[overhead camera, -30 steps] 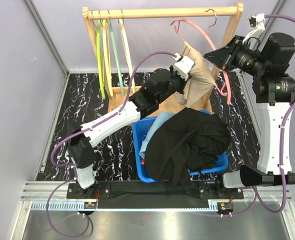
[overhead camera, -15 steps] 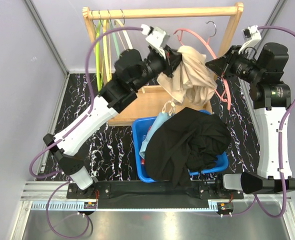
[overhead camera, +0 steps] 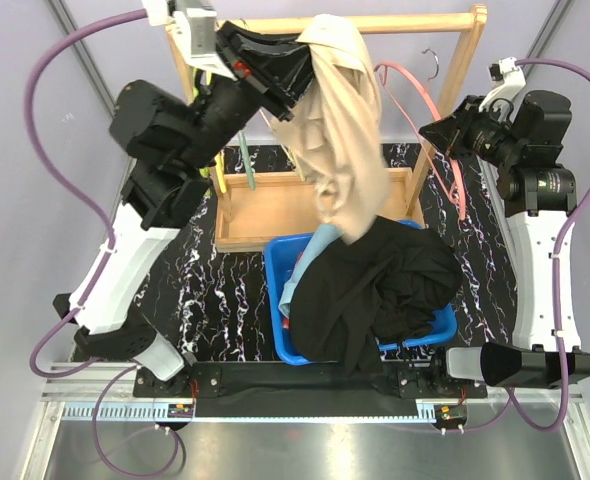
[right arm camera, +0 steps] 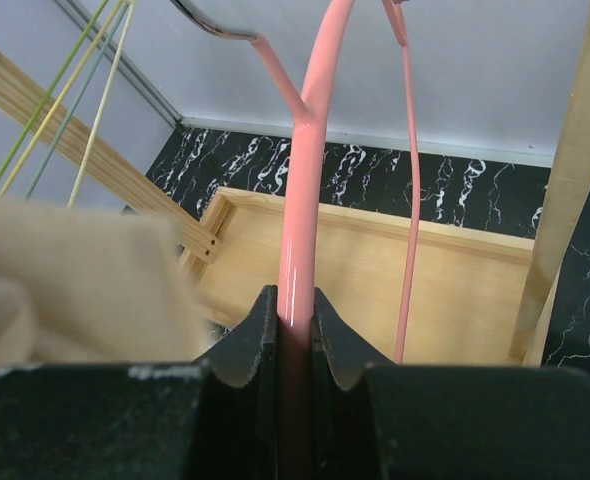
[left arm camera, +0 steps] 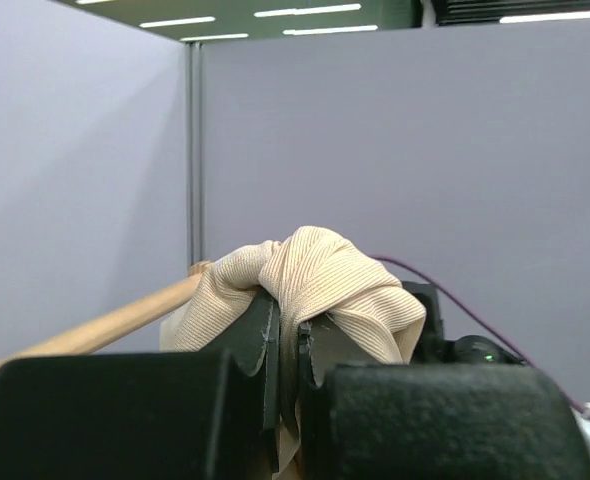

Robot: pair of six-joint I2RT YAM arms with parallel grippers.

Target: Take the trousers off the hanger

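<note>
My left gripper [overhead camera: 300, 62] is raised high near the rack's top rail and is shut on the beige trousers [overhead camera: 345, 140], which hang from it down to the blue bin. In the left wrist view the beige trousers [left arm camera: 315, 280] bulge over my left gripper [left arm camera: 288, 335]. The pink hanger [overhead camera: 437, 130] dangles bare by the rack's right post, and my right gripper [overhead camera: 433, 133] is shut on its arm. The right wrist view shows the pink hanger [right arm camera: 305, 190] pinched in my right gripper [right arm camera: 293, 320]. Black trousers [overhead camera: 375, 290] and light blue trousers [overhead camera: 310, 255] lie in the bin.
The wooden rack [overhead camera: 275, 215] stands at the back with several thin empty hangers [overhead camera: 215, 110] on its left. The blue bin [overhead camera: 280, 320] sits in front of it on the black marbled table. Grey walls close in on both sides.
My left arm has swung up and to the left, pulling the beige trousers off the pink hanger. The hanger now hangs bare in my right gripper, which has barely moved.
</note>
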